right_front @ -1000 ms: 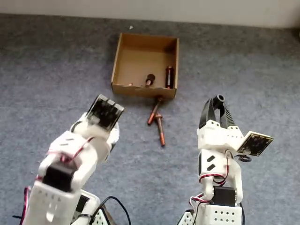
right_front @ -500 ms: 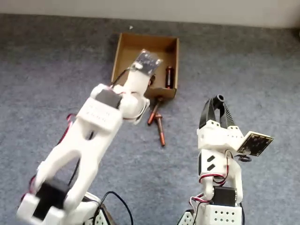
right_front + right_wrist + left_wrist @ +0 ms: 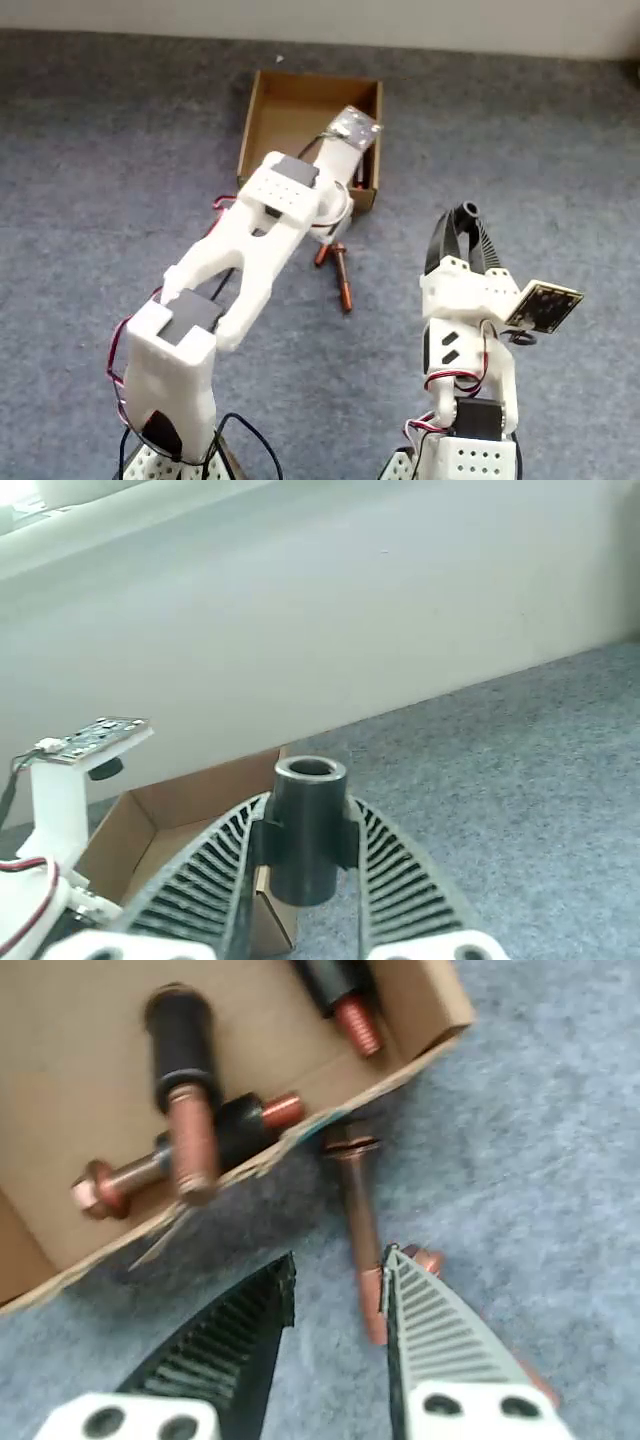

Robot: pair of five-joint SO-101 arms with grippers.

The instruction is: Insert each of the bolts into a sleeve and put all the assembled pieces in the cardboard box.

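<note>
The cardboard box (image 3: pixel 258 110) lies at the far middle of the carpet. Inside the box (image 3: pixel 70 1050) are bolts in black sleeves (image 3: pixel 185 1070), (image 3: pixel 335 990). Two bare copper bolts (image 3: pixel 343 275) lie on the carpet just outside its near wall. My left gripper (image 3: pixel 338 1260) hangs open right above them, with one bolt (image 3: pixel 360 1210) between the fingers and the other bolt (image 3: pixel 432 1260) behind the white finger (image 3: pixel 430 1330). My right gripper (image 3: pixel 464 215) stands to the right, shut on an upright black sleeve (image 3: pixel 305 830).
Grey carpet covers the whole surface, with free room left of the box and to the far right. The stretched left arm (image 3: pixel 270 220) crosses the middle and covers the box's near edge. A pale wall (image 3: pixel 330 600) stands behind the box (image 3: pixel 160 825).
The left arm has swung down from its folded pose near the base and stretched forward to the box's near edge, over the bolts. The right arm has kept still with the sleeve.
</note>
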